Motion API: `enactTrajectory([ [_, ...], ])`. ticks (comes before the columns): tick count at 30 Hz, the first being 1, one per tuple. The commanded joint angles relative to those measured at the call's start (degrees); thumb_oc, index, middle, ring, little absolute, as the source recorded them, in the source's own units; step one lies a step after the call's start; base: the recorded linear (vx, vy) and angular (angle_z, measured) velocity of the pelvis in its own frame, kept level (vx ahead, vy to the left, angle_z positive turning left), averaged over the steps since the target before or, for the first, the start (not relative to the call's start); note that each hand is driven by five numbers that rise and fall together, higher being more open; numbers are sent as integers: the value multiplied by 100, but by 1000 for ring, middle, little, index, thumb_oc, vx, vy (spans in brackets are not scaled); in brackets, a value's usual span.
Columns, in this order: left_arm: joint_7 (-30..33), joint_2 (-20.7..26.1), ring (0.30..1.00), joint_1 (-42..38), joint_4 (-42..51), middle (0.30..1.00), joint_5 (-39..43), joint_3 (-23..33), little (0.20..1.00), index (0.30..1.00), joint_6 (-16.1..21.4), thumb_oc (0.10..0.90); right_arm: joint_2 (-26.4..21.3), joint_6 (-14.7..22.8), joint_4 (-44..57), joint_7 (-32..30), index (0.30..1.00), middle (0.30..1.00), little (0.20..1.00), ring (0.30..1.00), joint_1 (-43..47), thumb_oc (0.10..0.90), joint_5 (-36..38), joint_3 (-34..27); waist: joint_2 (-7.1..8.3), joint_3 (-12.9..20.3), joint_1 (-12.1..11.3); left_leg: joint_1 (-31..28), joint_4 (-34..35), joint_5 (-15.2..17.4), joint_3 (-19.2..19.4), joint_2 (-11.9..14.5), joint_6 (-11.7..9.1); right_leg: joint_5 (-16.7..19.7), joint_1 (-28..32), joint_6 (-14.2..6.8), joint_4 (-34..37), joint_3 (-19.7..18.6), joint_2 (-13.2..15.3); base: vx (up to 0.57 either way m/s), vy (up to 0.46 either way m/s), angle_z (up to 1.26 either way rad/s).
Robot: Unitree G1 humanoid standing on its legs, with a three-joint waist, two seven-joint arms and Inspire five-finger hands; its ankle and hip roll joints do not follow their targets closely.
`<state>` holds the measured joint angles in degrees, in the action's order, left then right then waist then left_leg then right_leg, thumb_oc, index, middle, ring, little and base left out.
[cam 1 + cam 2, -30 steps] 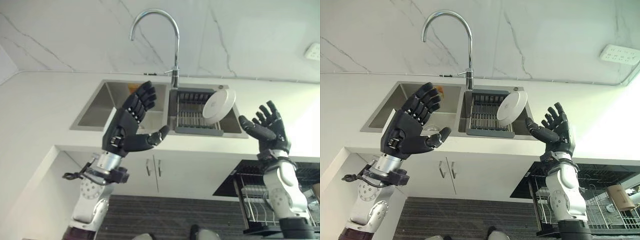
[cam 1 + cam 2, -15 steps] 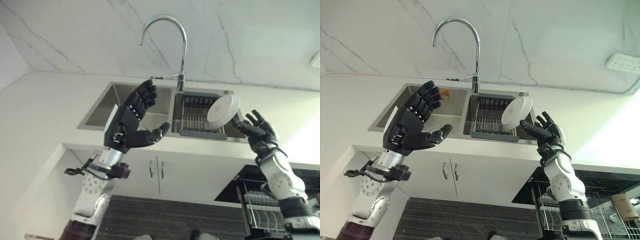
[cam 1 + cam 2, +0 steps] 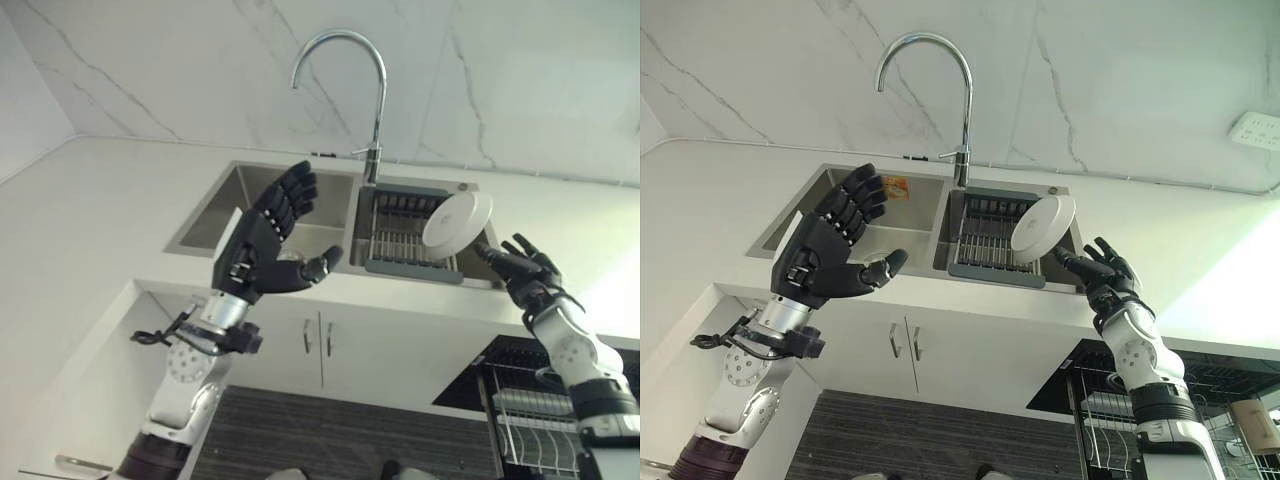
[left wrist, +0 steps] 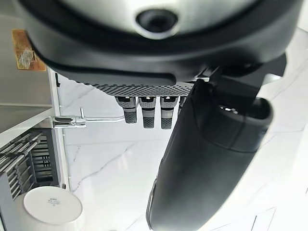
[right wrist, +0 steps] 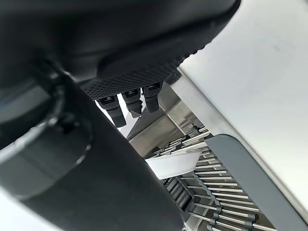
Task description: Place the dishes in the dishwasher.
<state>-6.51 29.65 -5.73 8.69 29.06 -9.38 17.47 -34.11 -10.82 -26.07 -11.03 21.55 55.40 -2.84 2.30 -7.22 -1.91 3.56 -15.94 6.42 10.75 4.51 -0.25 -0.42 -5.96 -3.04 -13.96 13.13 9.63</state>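
A white plate (image 3: 457,222) leans upright in the dark drying rack (image 3: 400,235) that sits in the right basin of the steel sink (image 3: 200,215). The same plate (image 4: 52,209) appears in the left wrist view, and its rim (image 5: 174,162) in the right wrist view. My right hand (image 3: 520,270) is open just right of the plate, fingers spread toward it, not touching. Over the left basin's front edge my left hand (image 3: 262,245) is raised, open and holding nothing. The dishwasher rack (image 3: 540,415) stands pulled out at the lower right.
A tall chrome faucet (image 3: 345,90) arches over the sink divider. White counter (image 3: 90,220) surrounds the sink, with white cabinet doors (image 3: 310,345) below. A wall socket (image 3: 1255,130) sits at the far right. Several dishes stand in the dishwasher rack.
My right hand has reached forward from a raised pose to just beside the plate. The left hand has held its pose. The camera has shifted slightly.
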Motion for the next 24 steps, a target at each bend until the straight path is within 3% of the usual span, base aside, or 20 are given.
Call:
enactTrajectory([
  [1, 151, 155, 900, -616, 372, 900, 280, -39, 900, 900, 438, 800, -584, 379, -95, 147, 900, 900, 900, 900, 1030, 800, 250, -133, -1, 246, -152, -101, -125, 784, -343, 168, -276, -1055, 520, -456, -323, 104, 176, 0, 0, 0],
  [24, 295, 347, 900, -673, 300, 900, 416, -79, 900, 900, 414, 800, -1082, 163, -1257, 607, 900, 900, 900, 900, 1885, 800, 337, 235, 8, 267, -390, -56, -125, 703, -467, 156, -334, -1105, 618, -403, -323, 320, 205, 4, -1, 4],
])
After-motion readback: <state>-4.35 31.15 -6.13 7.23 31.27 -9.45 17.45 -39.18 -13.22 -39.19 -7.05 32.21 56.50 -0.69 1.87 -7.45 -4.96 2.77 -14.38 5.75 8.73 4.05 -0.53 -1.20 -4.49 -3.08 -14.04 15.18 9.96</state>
